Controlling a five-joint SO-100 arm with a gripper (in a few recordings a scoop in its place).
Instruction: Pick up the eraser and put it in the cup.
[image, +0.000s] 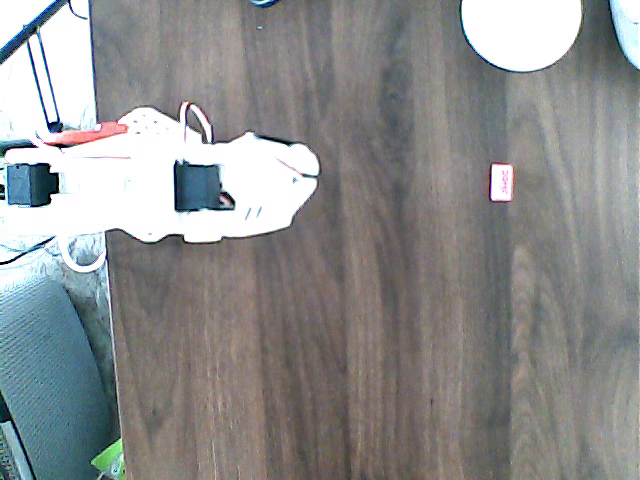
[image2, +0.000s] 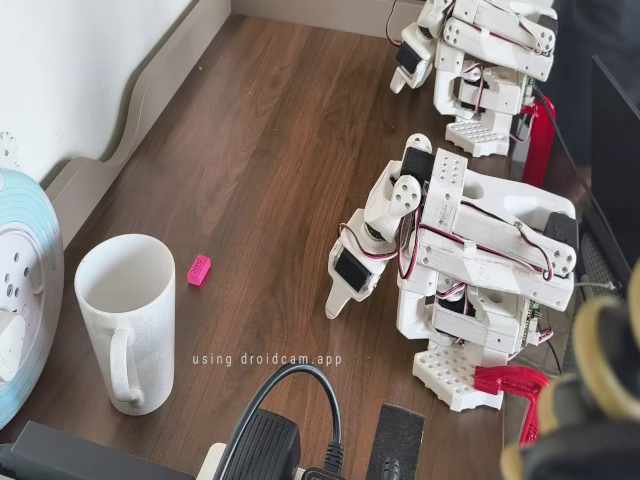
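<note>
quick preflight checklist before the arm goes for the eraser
1. Eraser lying free on the table, nothing on it: ok.
2. Path from gripper to eraser unobstructed: ok.
3. Cup upright, mouth open: ok.
4. Cup apart from the eraser, not crowding it: ok.
5. Gripper holding nothing: ok; open or shut: cannot tell.
6. Arm folded back, well short of the eraser, so a long reach is needed: cannot tell whether it reaches.

The small red-bordered eraser (image: 501, 182) lies flat on the table, near the upright, empty white cup (image2: 125, 320).
</note>
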